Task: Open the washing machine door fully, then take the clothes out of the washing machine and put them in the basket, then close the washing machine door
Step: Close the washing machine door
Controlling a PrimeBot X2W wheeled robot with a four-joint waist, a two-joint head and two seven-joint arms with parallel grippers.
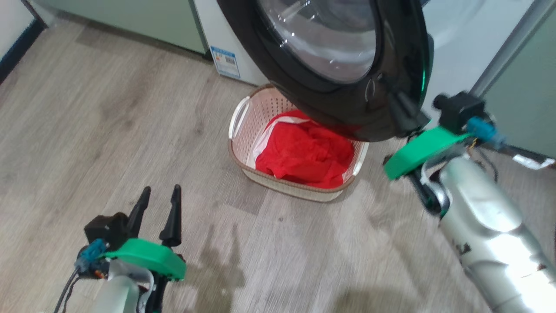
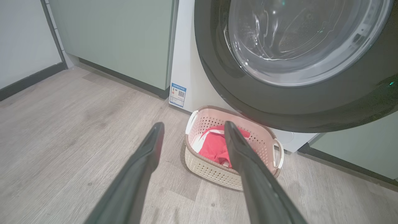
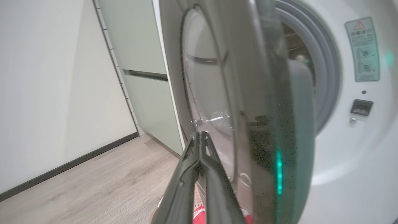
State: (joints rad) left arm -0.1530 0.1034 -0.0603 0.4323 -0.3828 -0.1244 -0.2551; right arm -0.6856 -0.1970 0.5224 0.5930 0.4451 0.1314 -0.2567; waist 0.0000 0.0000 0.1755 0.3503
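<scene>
- Washing machine point(image 1: 226, 39): white front, blue sticker point(image 1: 225, 61) low on its panel. It stands between pale green cabinets point(image 2: 118, 40).
- Washing machine door point(image 1: 330, 52): swung out from the front, not latched. The right wrist view shows it nearly edge-on point(image 3: 236, 93), with the grey drum seal point(image 3: 326, 77) and the dark drum mouth open behind it. The black ring is glossy and the glass bowl is clear.
- Basket point(image 1: 247, 126): on the wood floor point(image 1: 87, 130), close to the foot of the machine, partly under the door's lower edge in the head view. It sits upright, with 1 white handle point(image 1: 240, 115) on the side toward the robot's left.
- Clothes point(image 1: 304, 156): red heap with white cloth at the edge, lying inside the basket below the rim. A strip of red also shows at the bottom of the right wrist view point(image 3: 199, 214).
- Left gripper point(image 1: 161, 188): low over bare floor, well apart from basket and door. Its 2 fingers are spread wide with nothing between them. Its own camera looks toward the basket point(image 2: 211, 171) and the door point(image 2: 298, 62).
- Right gripper point(image 3: 200, 135): raised beside the door's lower ring. Its 2 fingers are pressed together and carry nothing. The tips lie at the door's face; I cannot tell whether they touch it.
</scene>
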